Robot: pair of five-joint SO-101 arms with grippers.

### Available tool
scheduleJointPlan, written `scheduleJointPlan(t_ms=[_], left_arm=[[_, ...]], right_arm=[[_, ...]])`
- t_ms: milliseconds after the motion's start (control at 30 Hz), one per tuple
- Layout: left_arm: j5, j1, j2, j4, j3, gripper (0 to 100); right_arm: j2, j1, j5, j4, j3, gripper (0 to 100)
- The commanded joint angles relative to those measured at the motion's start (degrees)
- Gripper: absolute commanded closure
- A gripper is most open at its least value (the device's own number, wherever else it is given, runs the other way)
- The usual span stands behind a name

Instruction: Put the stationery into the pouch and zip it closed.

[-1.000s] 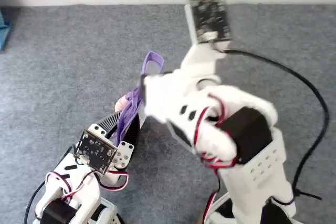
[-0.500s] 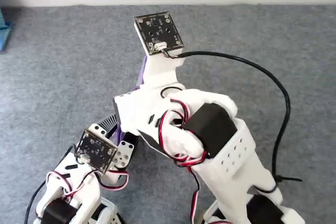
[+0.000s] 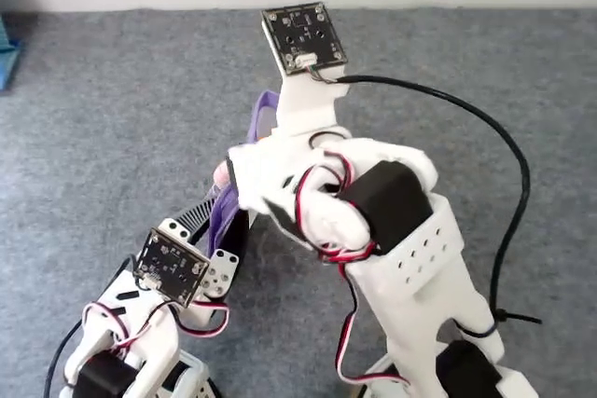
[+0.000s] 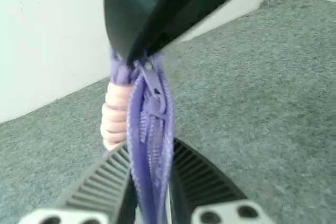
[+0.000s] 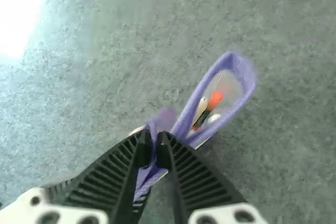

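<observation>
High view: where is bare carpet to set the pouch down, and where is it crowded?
Bare carpet lies left of the pouch, out to the blue thing at the edge, and right of the cable. Crowded in the middle, where the left hand and right hand both clamp the pouch.

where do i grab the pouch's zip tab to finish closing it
Probably pinch the zip tab across its flat faces, coming from above the pouch: the left gripper holds the pouch edge-up, so the tab sits on the top seam.
</observation>
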Motion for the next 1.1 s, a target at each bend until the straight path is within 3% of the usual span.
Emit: scheduleJointPlan(t_ms=[0, 233, 533, 767, 900, 1067], left_arm=[[-0.6, -0.4, -0.4, -0.2, -0.7, 99], [-0.5, -0.4, -0.4, -0.1, -0.7, 99], [-0.5, -0.4, -0.4, 0.0, -0.7, 99], [-0.5, -0.4, -0.4, 0.1, -0.6, 99], [-0.5, -0.4, -0.4, -0.1, -0.4, 99], [-0.5, -0.4, -0.4, -0.1, -0.3, 99]], right_arm=[[-2.1, 4.4, 2.6, -3.4, -0.8, 99.1], [-0.2, 8.3, 5.8, -7.3, 0.1, 99.1], [-0.2, 0.8, 5.6, -6.5, -0.3, 98.0], [0.4, -9.5, 5.5, -0.3, -1.1, 77.9], [1.5, -9.5, 4.0, 0.9, -0.5, 81.3], [4.9, -5.8, 3.8, 5.0, 1.1, 95.9]])
